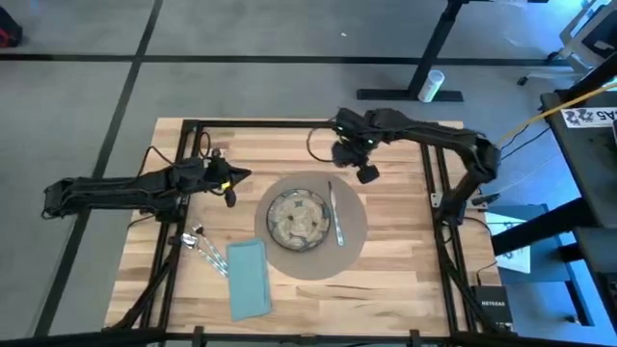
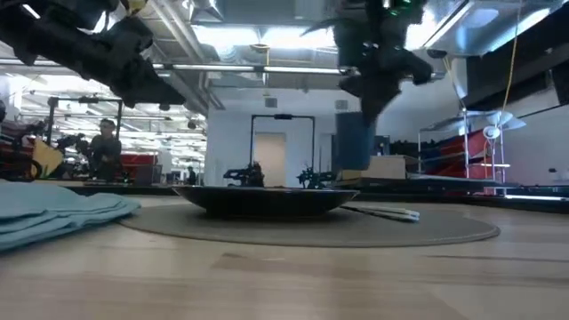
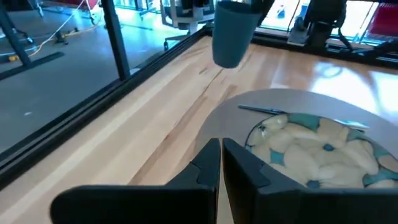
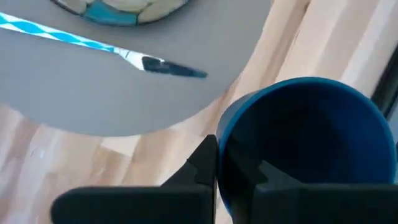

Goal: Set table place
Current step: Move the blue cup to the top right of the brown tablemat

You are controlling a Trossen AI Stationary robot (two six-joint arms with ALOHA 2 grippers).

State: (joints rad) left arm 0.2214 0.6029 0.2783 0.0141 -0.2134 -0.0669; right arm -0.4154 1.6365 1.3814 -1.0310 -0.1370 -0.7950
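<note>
2 dark arms reach over the wooden surface (image 1: 386,280), 1 from each side. Farthest left, the left gripper (image 1: 231,188) hovers over bare wood just beside the left edge of the round grey-brown placemat (image 1: 353,246); in the left wrist view its fingers (image 3: 205,165) are pressed together with nothing between them. Below it in the high view, 2 silver utensils (image 1: 201,245) lie side by side on the wood; which is the fork and which the spoon cannot be told. Just right of them, the teal napkin (image 1: 249,278) lies flat on the wood, its upper right corner near the placemat's lower left edge; touching or apart cannot be told.

The placemat sits at the middle of the surface, and the speckled plate (image 1: 299,218) rests on it, a little left of the mat's centre. On the mat just right of the plate lies the silver knife (image 1: 334,214), lengthwise along the plate's right side.

Right of that, near the placemat's upper right edge, the right gripper (image 1: 364,172) holds the dark-blue cup (image 4: 311,146) by its rim, 1 finger inside the wall and 1 outside. In the low view the cup (image 2: 356,147) hangs upright in the air, clear of the surface, beyond the plate (image 2: 267,200). The right wrist view shows its open mouth above bare wood just off the mat's edge, with the knife's tip (image 4: 174,67) nearby on the mat.
</note>
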